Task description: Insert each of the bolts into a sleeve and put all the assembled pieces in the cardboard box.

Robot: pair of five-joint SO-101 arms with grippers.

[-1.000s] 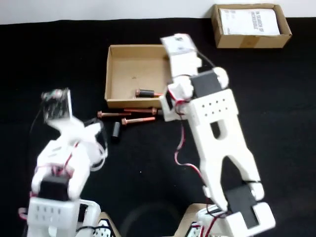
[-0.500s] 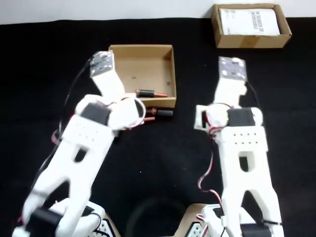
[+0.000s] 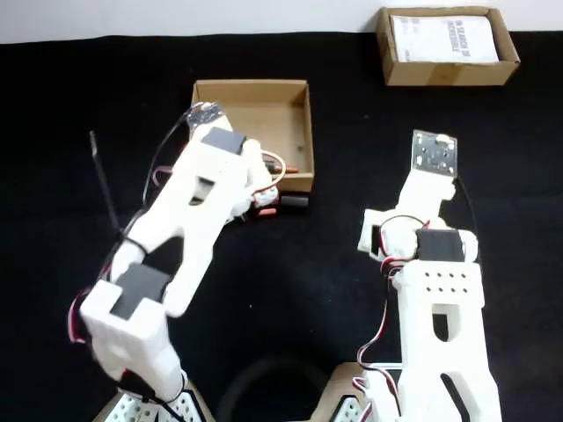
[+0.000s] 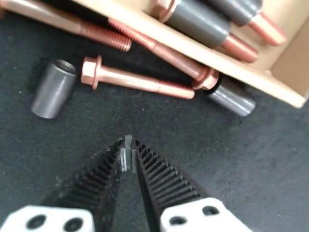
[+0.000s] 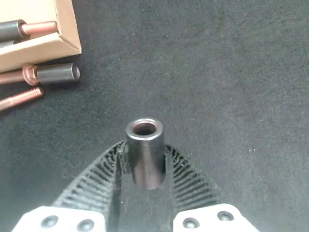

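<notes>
My right gripper [image 5: 144,155] is shut on a grey sleeve [image 5: 145,150], held upright with its bore facing the camera, above bare black table right of the cardboard box [image 3: 251,86]. My left gripper [image 4: 126,151] is shut with nothing in it, just above the mat in front of the box wall [image 4: 251,77]. Beyond its tips lie a loose copper bolt [image 4: 130,79], a loose grey sleeve [image 4: 54,88], and a second bolt [image 4: 164,50] along the wall, its head against another sleeve [image 4: 231,98]. Two assembled pieces [image 4: 198,21] rest inside the box.
A second cardboard box [image 3: 506,66] holding a printed sheet stands at the back right. The left arm [image 3: 189,211] stretches across the box's front left corner. A third bolt [image 4: 63,21] lies by the wall. Open black table lies around the right arm [image 3: 435,290].
The left arm swung from its folded pose at the left out to the box front. The right arm drew back from the box to the right.
</notes>
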